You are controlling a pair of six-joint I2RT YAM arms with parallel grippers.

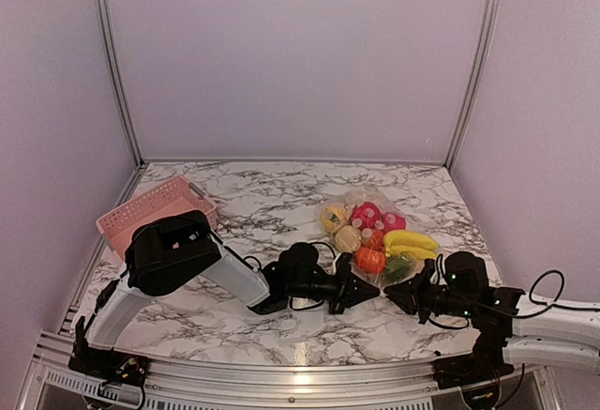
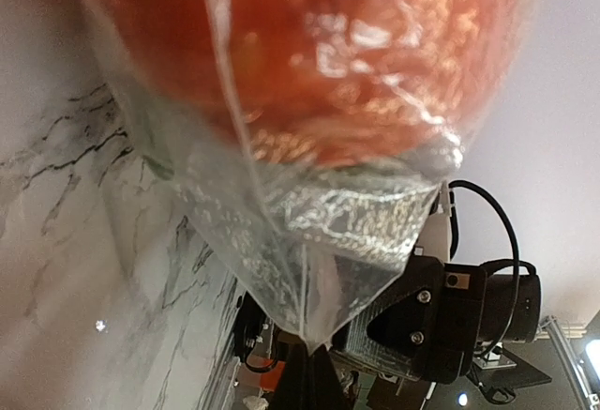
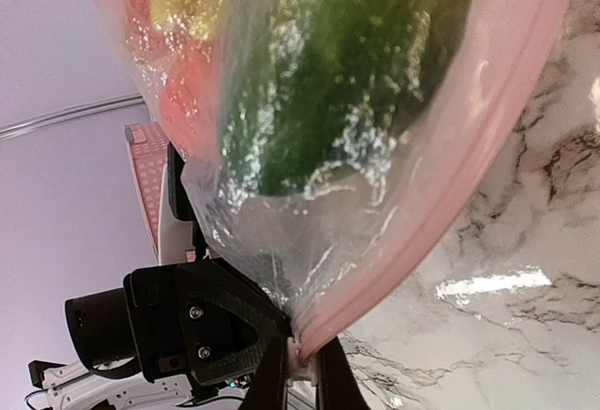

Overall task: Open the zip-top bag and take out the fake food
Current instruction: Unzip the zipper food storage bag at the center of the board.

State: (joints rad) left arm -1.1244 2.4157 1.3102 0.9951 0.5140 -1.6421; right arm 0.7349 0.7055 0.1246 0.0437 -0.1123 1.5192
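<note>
The clear zip-top bag (image 1: pixel 373 232) lies on the marble table right of centre, holding the fake food (image 1: pixel 375 236): yellow bananas, pink dragon fruit, lemon, an orange-red piece and a green piece. My left gripper (image 1: pixel 373 290) is shut on the bag's near-left edge; in the left wrist view its jaws pinch a corner of clear plastic (image 2: pixel 309 326) below an orange fruit (image 2: pixel 319 53). My right gripper (image 1: pixel 392 296) is shut on the near edge; in the right wrist view its jaws pinch the pink zip strip (image 3: pixel 441 204) beside a green piece (image 3: pixel 356 63).
A pink slatted basket (image 1: pixel 155 211) stands at the table's left, behind my left arm. Pale lavender walls close in the back and sides. The two grippers face each other, almost tip to tip, near the table's front edge.
</note>
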